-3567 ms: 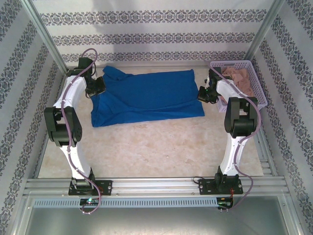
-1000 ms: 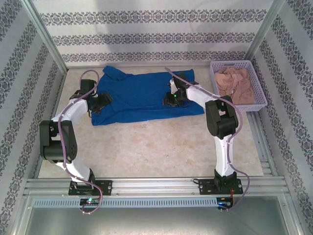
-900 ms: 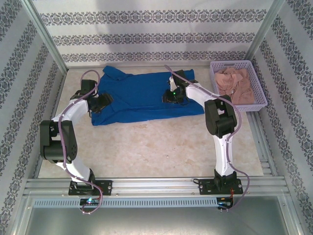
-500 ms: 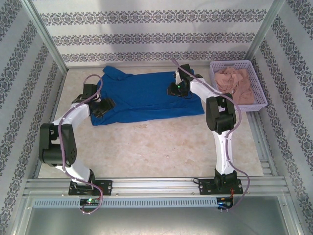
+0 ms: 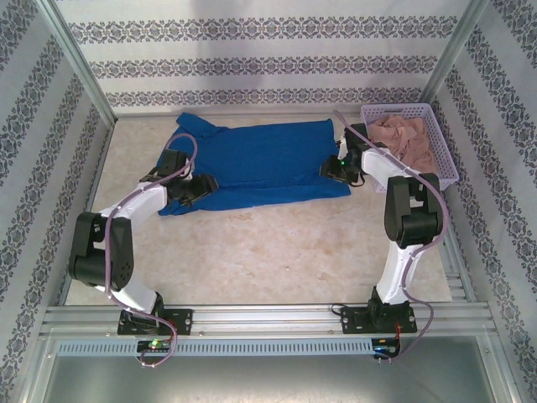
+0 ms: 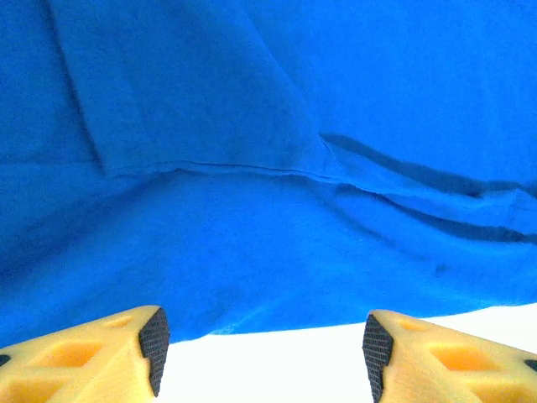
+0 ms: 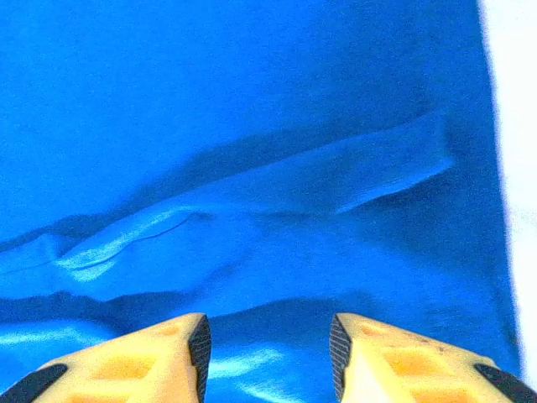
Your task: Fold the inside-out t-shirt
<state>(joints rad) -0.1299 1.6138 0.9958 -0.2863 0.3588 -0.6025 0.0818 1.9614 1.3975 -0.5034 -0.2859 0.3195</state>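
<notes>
While the t-shirt (image 5: 252, 164) lies spread flat, royal blue, across the far half of the table (image 5: 277, 243), I see my left gripper (image 5: 197, 186) low at its near-left edge. Its fingers (image 6: 151, 336) are spread with nothing between them, the hem just ahead. My right gripper (image 5: 331, 168) sits over the shirt's right-hand edge, fingers apart above rumpled cloth, pinching nothing. Just right of it stands a lilac basket (image 5: 447, 147) holding a pinkish garment (image 5: 403, 134).
</notes>
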